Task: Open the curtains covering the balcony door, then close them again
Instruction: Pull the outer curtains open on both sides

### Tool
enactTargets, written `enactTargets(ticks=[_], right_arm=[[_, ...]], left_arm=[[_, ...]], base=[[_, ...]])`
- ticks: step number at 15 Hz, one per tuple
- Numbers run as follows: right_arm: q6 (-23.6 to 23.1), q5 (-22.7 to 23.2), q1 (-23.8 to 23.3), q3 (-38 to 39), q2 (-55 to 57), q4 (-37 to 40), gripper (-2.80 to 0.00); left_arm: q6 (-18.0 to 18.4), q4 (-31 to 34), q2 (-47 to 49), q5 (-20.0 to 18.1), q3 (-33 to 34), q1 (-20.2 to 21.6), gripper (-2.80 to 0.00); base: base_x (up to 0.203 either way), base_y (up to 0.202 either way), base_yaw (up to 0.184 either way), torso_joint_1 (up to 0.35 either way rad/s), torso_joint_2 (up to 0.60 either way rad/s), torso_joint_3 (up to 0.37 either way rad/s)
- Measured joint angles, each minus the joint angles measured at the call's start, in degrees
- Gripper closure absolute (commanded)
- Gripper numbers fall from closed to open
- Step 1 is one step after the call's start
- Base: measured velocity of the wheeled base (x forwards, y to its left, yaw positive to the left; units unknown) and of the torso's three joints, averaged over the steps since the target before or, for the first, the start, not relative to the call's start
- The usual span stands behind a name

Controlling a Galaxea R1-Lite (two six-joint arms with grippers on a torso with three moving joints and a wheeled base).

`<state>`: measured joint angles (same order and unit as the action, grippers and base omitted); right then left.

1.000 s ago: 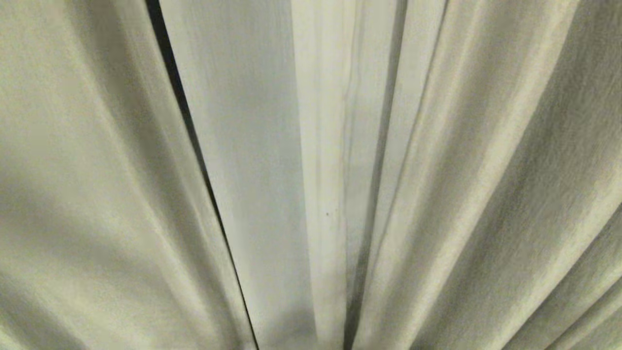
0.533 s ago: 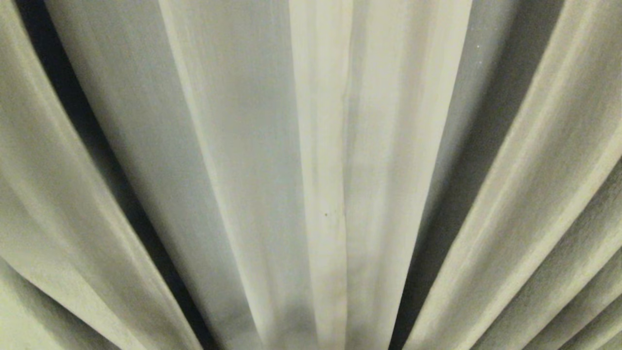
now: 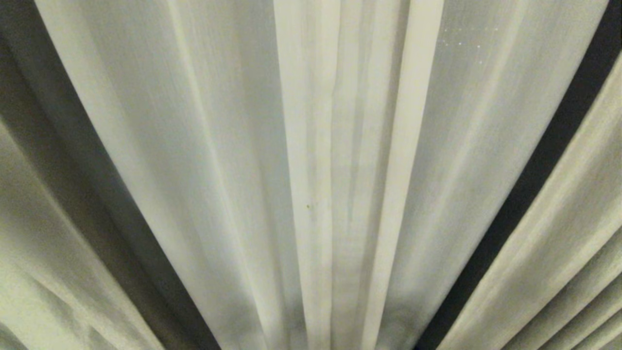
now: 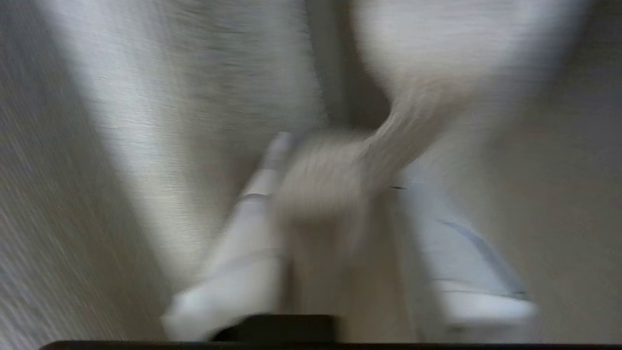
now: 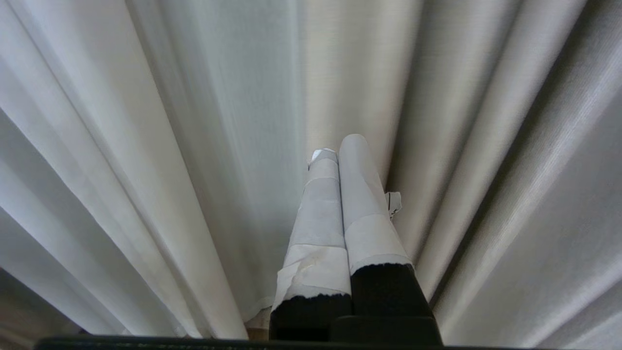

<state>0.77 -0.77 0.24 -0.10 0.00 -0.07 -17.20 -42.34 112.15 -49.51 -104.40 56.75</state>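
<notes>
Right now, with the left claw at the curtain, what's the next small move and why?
Probably draw the left claw straight back: its fingers stand apart with a bunch of the curtains between them, blurred, so whether it grips is unclear. The right claw is shut, holding nothing.

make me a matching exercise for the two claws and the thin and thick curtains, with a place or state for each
1 left claw
2 right claw
3 thin sheer curtain
4 thick curtain

a at both edges of the head view
b fingers pressed together, holding nothing
c middle of the head view
d fingers apart, cloth fold between them

Pairs: 1-d, 2-b, 3-c, 4-a
</notes>
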Motion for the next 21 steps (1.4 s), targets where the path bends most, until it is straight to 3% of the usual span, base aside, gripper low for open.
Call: enactTargets(ticks=[3, 7, 12, 16, 17, 18, 21], right_arm=[[0.0, 0.0, 0.0, 0.0, 0.0, 0.0, 0.0], [0.0, 0.0, 0.0, 0.0, 0.0, 0.0, 0.0], [0.0, 0.0, 0.0, 0.0, 0.0, 0.0, 0.0], [0.0, 0.0, 0.0, 0.0, 0.0, 0.0, 0.0], [0.0, 0.0, 0.0, 0.0, 0.0, 0.0, 0.0], [0.0, 0.0, 0.0, 0.0, 0.0, 0.0, 0.0], [0.0, 0.0, 0.0, 0.0, 0.0, 0.0, 0.0]], left_arm=[[-0.2, 0.4, -4.8, 0.0, 7.2, 0.1, -2.8], [-0.3, 1.2, -16.3, 0.2, 22.7, 1.2, -2.8], [-0.1, 5.9, -35.6, 0.6, 42.1, 3.3, -2.8], [0.0, 12.2, -50.9, 0.6, 53.2, 5.8, -2.8], [0.0, 14.4, -54.4, 0.6, 54.9, 6.5, -2.01], [0.0, 17.1, -57.8, 0.6, 56.1, 7.0, 0.0], [0.1, 23.8, -66.2, 0.4, 58.3, 7.7, 0.0]], base=[[0.0, 0.0, 0.0, 0.0, 0.0, 0.0], [0.0, 0.0, 0.0, 0.0, 0.0, 0.0], [0.0, 0.0, 0.0, 0.0, 0.0, 0.0], [0.0, 0.0, 0.0, 0.0, 0.0, 0.0], [0.0, 0.0, 0.0, 0.0, 0.0, 0.0], [0.0, 0.0, 0.0, 0.0, 0.0, 0.0], [0.0, 0.0, 0.0, 0.0, 0.0, 0.0]])
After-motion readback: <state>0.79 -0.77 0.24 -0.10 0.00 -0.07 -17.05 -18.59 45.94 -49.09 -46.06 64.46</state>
